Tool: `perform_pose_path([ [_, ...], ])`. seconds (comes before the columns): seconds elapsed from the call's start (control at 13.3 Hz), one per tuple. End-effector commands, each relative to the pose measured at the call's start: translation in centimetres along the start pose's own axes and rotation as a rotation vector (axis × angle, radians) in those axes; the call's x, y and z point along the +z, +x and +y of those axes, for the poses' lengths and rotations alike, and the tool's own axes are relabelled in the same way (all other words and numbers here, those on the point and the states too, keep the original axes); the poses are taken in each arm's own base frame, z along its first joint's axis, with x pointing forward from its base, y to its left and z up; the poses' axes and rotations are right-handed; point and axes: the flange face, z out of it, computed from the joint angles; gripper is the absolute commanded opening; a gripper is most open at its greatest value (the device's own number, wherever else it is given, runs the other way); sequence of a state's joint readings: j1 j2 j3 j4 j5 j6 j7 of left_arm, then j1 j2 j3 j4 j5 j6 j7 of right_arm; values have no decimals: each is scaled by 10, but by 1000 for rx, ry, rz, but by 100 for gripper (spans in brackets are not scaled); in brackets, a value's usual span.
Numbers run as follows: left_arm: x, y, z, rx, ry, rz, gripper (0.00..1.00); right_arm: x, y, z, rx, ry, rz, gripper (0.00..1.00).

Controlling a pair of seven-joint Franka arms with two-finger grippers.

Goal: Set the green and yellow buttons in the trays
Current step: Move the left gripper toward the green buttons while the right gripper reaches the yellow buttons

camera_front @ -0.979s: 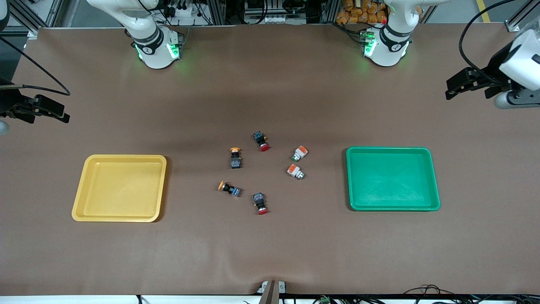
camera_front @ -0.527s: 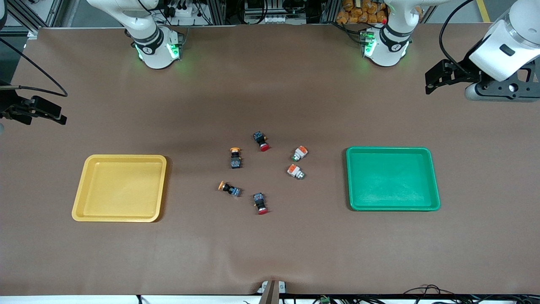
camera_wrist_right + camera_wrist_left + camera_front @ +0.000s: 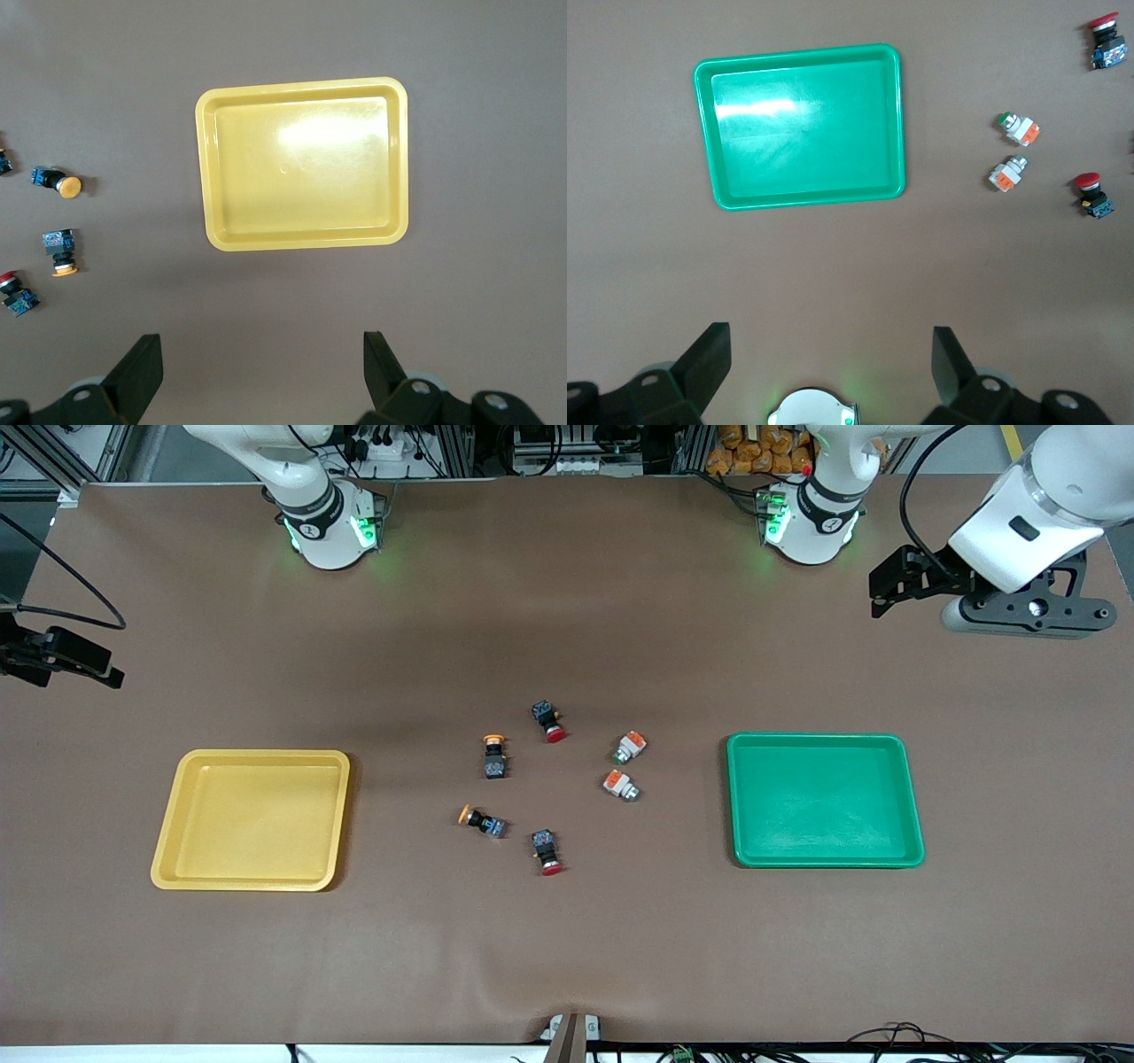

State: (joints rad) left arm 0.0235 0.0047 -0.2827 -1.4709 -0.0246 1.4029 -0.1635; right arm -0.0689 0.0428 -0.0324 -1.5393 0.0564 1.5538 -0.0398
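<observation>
Two yellow buttons (image 3: 494, 755) (image 3: 483, 821), one green button and one clear button (image 3: 628, 747) (image 3: 620, 785) lie loose mid-table between the trays. The yellow tray (image 3: 266, 755) sits toward the right arm's end and the green tray (image 3: 815, 738) toward the left arm's end; nothing lies in either. My left gripper (image 3: 879, 599) hangs open high over bare table beside its base; its wrist view shows the green tray (image 3: 806, 51) and the green and clear buttons (image 3: 1020, 128). My right gripper (image 3: 111, 677) is open over the table's edge at its end, looking down on the yellow tray (image 3: 301, 85) and yellow buttons (image 3: 56, 181).
Two black switches with red caps (image 3: 549, 721) (image 3: 547, 851) lie among the buttons, one nearer the bases, one nearer the front camera. The arm bases (image 3: 328, 527) (image 3: 811, 522) stand along the table's top edge. Brown mat covers the table.
The left gripper has swung inward over the table toward its base. The right gripper has drifted slightly outward toward the table's edge. Buttons and trays have not moved.
</observation>
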Motion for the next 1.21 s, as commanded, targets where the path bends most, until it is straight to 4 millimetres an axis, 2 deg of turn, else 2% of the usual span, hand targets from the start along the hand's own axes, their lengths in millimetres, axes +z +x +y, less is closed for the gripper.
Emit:
perform_pose_path([
  [0.0, 2, -5, 9, 9, -2, -31, 100, -1, 3, -1, 0, -10, -2, 100],
  [0.15, 11, -8, 23, 32, 5, -48, 100, -1, 3, -4, -2, -4, -1, 100],
  [0.3, 33, -5, 32, 49, 11, -77, 100, 0, 4, -5, -4, 5, -3, 100],
  [0.45, 64, -3, 52, 82, 16, -88, 100, 18, 13, -20, -32, -1, -34, 100],
  [0.6, 89, 0, 60, 75, 17, -93, 100, 23, 23, -43, -70, 1, 1, 100],
  [0.75, 107, 2, 64, 67, 17, -101, 100, 68, 43, -88, -146, -23, -41, 100],
  [0.9, 121, 3, 74, 76, 20, -97, 100, 90, 57, -97, -166, -7, -19, 100],
  [0.98, 134, 4, 76, 76, 20, -95, 100, 109, 64, -104, -166, 0, -40, 100],
  [1.13, 158, 4, 88, 94, 17, -76, 100, 146, 70, -131, -198, -3, -96, 100],
])
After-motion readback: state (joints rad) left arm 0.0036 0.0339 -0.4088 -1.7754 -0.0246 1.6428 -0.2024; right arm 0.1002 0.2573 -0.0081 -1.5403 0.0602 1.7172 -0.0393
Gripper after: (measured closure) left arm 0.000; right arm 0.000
